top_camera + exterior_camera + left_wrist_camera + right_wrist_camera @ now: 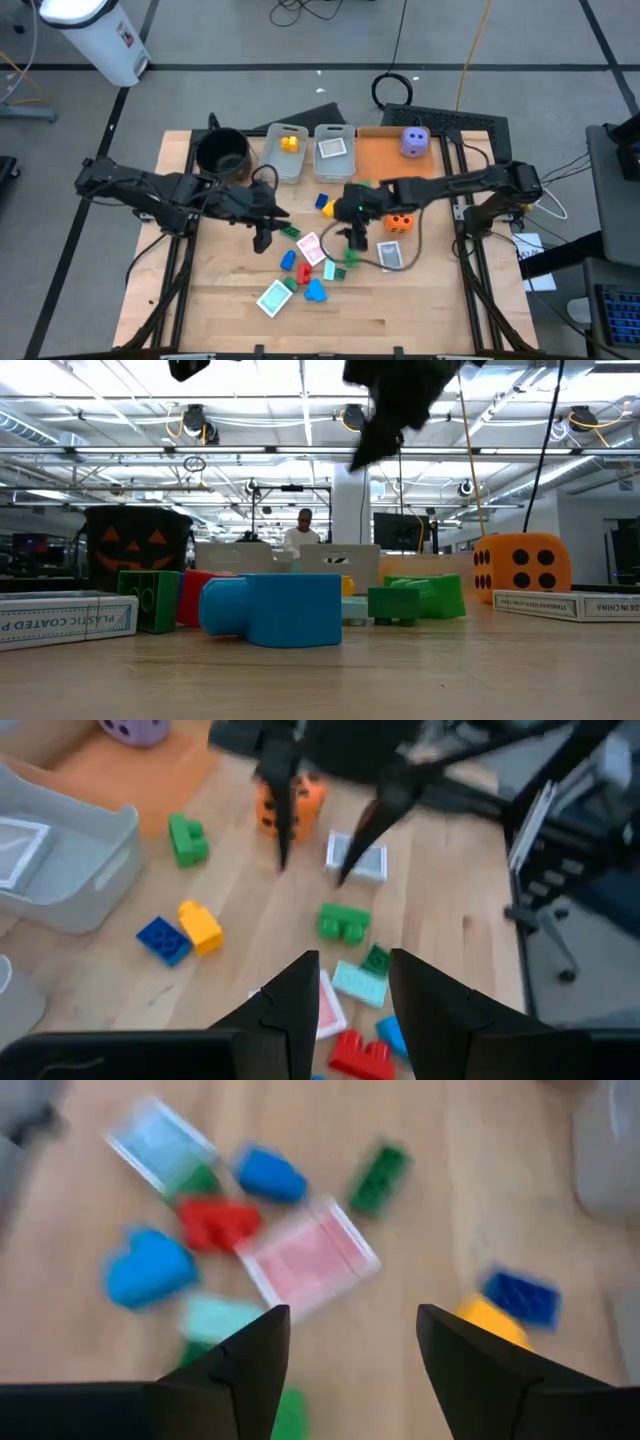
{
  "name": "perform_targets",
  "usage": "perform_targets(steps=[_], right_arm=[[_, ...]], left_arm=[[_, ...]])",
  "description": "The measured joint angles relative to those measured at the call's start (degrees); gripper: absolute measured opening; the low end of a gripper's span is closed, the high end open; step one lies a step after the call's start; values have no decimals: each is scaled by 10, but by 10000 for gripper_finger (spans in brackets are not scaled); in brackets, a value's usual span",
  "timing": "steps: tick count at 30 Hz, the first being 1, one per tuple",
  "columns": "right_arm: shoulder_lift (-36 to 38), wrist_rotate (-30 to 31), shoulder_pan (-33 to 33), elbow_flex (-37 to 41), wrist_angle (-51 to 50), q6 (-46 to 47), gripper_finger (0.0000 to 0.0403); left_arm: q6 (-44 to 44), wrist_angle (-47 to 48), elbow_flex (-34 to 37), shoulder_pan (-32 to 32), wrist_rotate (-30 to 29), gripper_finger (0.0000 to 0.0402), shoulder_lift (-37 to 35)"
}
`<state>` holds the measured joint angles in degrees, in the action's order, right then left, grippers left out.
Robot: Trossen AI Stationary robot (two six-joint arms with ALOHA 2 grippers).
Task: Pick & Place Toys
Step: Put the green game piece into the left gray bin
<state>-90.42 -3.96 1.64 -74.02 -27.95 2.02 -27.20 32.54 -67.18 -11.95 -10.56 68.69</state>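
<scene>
High view: overhead, straight down on whole table (400, 310). Low view: tabletop level, close behind blocks, facing room. Wrist views: angled down near pink card (308, 1262); both share it.

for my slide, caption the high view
Both open hands, left hand and right hand, hover over scattered toys around a pink card.

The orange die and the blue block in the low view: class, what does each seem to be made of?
Orange die: probably matte foam or soft plastic, given its dull surface, rounded corners and printed black pips. Blue block: likely smooth moulded plastic, uniform in colour with a faint sheen.
</scene>
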Motion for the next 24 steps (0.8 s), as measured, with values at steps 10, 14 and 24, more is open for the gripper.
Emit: perform_targets(steps=[10, 14, 24], right_arm=[[-13, -18, -130, 0, -83, -121, 208], [-3, -20, -162, 0, -132, -144, 212], [-12, 3, -163, 22, -160, -254, 219]], left_arm=[[-29, -27, 0, 37, 0, 127, 0], [-22, -27, 0, 37, 0, 127, 0], [-9, -26, 0, 51, 0, 127, 0]])
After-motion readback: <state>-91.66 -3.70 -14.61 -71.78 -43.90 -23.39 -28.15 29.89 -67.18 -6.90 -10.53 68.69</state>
